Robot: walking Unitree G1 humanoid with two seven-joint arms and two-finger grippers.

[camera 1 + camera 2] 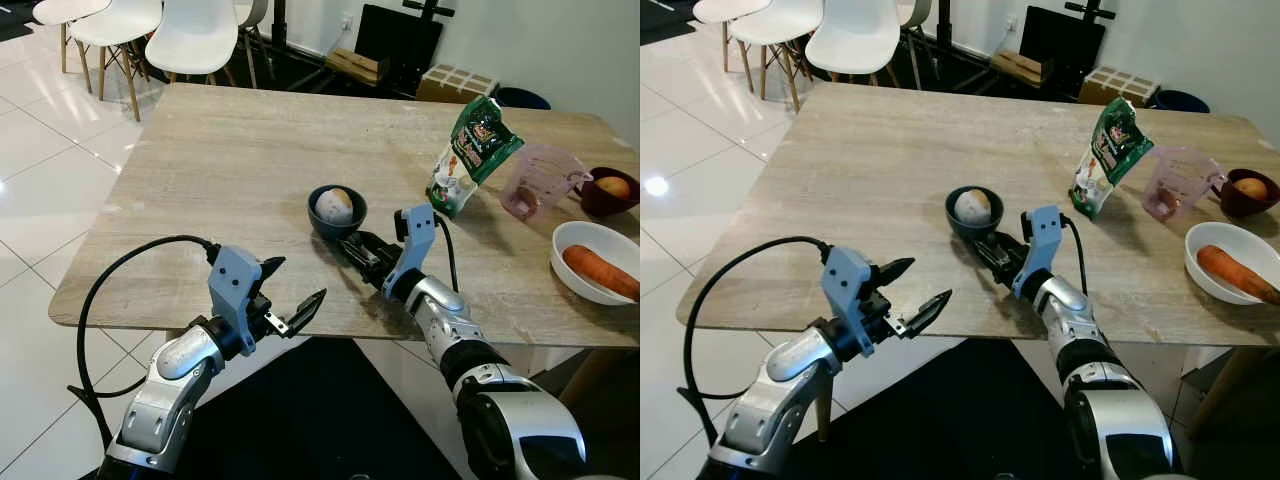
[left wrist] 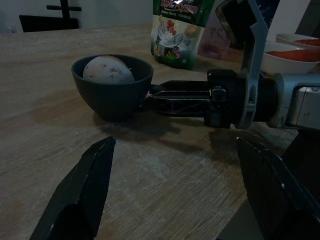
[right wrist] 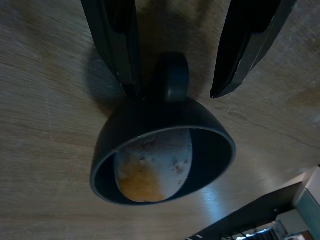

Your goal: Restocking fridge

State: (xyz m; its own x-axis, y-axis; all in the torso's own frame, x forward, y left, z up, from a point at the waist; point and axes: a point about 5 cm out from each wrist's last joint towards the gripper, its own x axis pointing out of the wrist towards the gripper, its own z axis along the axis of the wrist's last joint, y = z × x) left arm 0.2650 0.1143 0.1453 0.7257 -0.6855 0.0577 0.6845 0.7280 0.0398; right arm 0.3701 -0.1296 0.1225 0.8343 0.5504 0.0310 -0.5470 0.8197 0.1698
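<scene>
A: Item one, far left?

B: Left gripper [image 1: 295,292], hovering off the near edge of the wooden table [image 1: 220,170], fingers spread wide, nothing between them.

A: Next along?

B: Dark bowl [image 1: 336,212] near the middle of the table, holding one pale, speckled round fruit [image 1: 334,205]. Right gripper [image 1: 352,245] lies low on the tabletop just in front of it, pointing at the bowl.

A: What does the right wrist camera add?

B: It shows a small handle [image 3: 171,77] on the bowl's wall, sitting between the two black fingers [image 3: 117,40]. The fingers are partly open, one on each side of the handle; one appears to touch the bowl's wall, but no firm grip on the handle can be made out. The fruit [image 3: 152,165] shows an orange patch there.

A: And the left wrist camera?

B: A side look: the right gripper's fingers [image 2: 180,97] reach level across the table to the bowl's rim [image 2: 112,82].

A: Further right?

B: A green snack bag [image 1: 468,155], standing, tilted. Beside it a clear pink measuring cup [image 1: 540,180]; I cannot tell its contents. Then a small dark red bowl [image 1: 608,195] with a yellow-orange fruit [image 1: 613,186]. Nearest the table's right edge, a white dish [image 1: 590,262] holding a carrot [image 1: 600,272].

A: Background?

B: White chairs [image 1: 150,35] beyond the far left corner.
</scene>
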